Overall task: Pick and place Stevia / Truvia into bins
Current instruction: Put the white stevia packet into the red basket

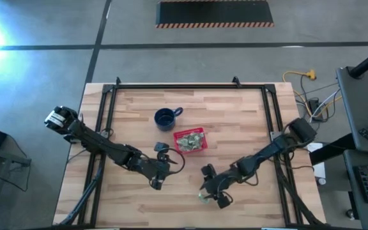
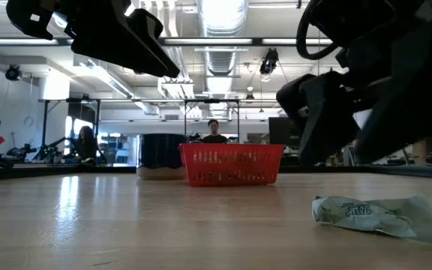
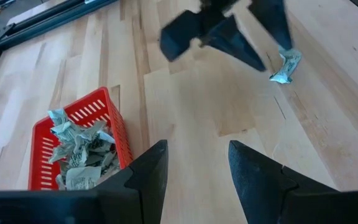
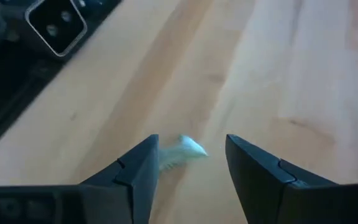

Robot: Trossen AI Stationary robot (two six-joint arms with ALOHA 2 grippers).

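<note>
One crumpled pale green-and-white sachet (image 4: 182, 151) lies flat on the wood, alone near the table's near edge (image 1: 204, 196) (image 2: 377, 215) (image 3: 286, 65). My right gripper (image 4: 191, 140) (image 1: 213, 188) hovers over it, open, one finger on either side, apart from it as far as shows. The red latticed basket (image 1: 189, 140) (image 3: 79, 146) (image 2: 231, 163) stands mid-table, holding several crumpled sachets (image 3: 82, 149). My left gripper (image 3: 197, 146) (image 1: 158, 174) is open and empty, above the wood on the basket's near-left side.
A dark blue mug (image 1: 167, 117) stands beyond the basket toward the far edge. A black frame (image 1: 184, 86) borders the table's far edge and sides. Bare wood lies between the two grippers. In the room behind, a person (image 2: 214, 131) shows past the basket.
</note>
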